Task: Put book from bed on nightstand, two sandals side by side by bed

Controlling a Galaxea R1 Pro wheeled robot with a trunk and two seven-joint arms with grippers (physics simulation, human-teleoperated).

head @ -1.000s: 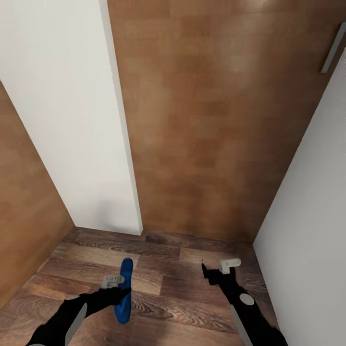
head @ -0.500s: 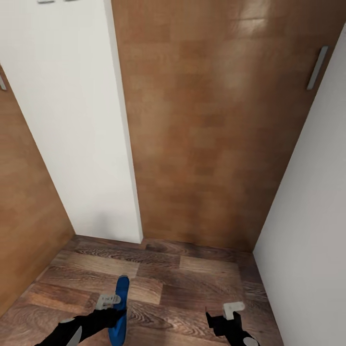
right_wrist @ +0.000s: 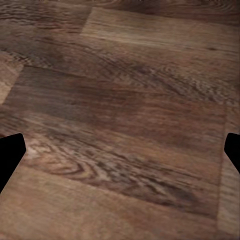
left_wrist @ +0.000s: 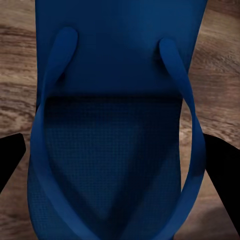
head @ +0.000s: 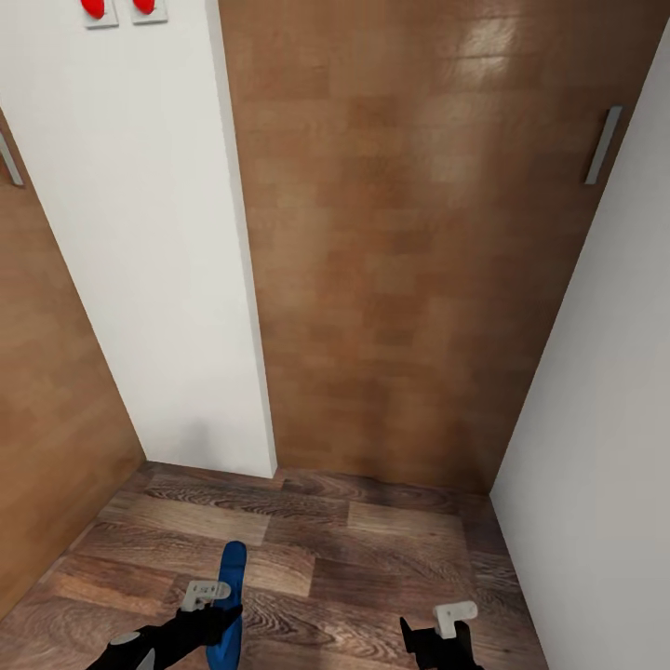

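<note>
Tilted upward since earlier, toward brown door (head: 391, 261); left fingers (left_wrist: 10, 165) clamped on blue sandal (left_wrist: 120, 125), right fingers (right_wrist: 9, 155) spread, empty; bed unreached, likely.

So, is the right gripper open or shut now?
Open: in the right wrist view, the right gripper has its fingertips far apart over bare floor.

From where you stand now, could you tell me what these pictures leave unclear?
- Blue sandal: head view cuts off its near end at the bottom edge; in the left wrist view its ends run past the frame.
- Left gripper: sandal partly covers its fingers in the head view.
- Right gripper: lower edge crops it in the head view.
- Red items: cropped by the upper edge.
</note>
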